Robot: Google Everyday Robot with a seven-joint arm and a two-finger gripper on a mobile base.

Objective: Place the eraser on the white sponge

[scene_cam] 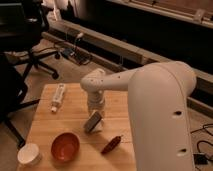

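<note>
My gripper (95,111) hangs at the end of the big white arm, over the middle of the wooden table (50,125). Directly under it lies the white sponge (92,121), a pale rectangular pad, tilted. A dark patch covers the pad's left side; I cannot tell whether it is the eraser or a shadow. The gripper's body hides the spot where it meets the pad.
A red bowl (65,146) sits front left of the pad and a white cup (29,154) at the front left corner. A dark red chili pepper (111,144) lies front right. A long white bottle (58,97) lies at the back left. Office chairs stand to the left.
</note>
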